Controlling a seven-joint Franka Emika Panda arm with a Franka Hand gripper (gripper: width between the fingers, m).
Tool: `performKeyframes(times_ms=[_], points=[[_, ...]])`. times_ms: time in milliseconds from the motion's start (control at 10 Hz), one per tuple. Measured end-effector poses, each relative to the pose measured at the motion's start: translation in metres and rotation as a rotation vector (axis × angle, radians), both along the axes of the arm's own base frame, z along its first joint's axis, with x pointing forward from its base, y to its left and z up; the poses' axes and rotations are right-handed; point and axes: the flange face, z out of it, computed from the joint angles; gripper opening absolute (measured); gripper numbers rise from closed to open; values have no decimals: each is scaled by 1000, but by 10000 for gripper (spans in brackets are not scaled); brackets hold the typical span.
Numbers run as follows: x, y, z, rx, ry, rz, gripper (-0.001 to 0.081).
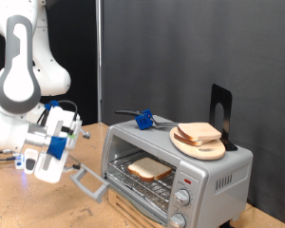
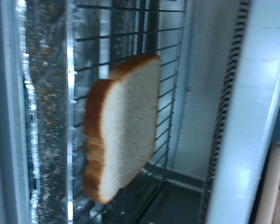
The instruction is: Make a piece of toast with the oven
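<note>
One slice, the piece of toast (image 1: 148, 169), lies flat on the wire rack (image 1: 133, 180) inside the oven (image 1: 177, 169), whose door (image 1: 88, 180) hangs open. It looks light, soft and crumbly (best pinched gently by the crust edge). Just beyond the door hovers the gripper (image 1: 78, 135); it's fully open.

From the exterior view I can make out my gripper (image 1: 74, 171) fingers; they are beside the oven (image 1: 177, 169) door. The wrist view is soft throughout.
</note>
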Motion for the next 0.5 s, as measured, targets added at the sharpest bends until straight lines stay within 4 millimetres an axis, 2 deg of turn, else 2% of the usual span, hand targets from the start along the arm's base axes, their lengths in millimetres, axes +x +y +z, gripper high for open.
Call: performKeyframes(times_ms=[500], points=[[9,51,46,55,0,-55,808]])
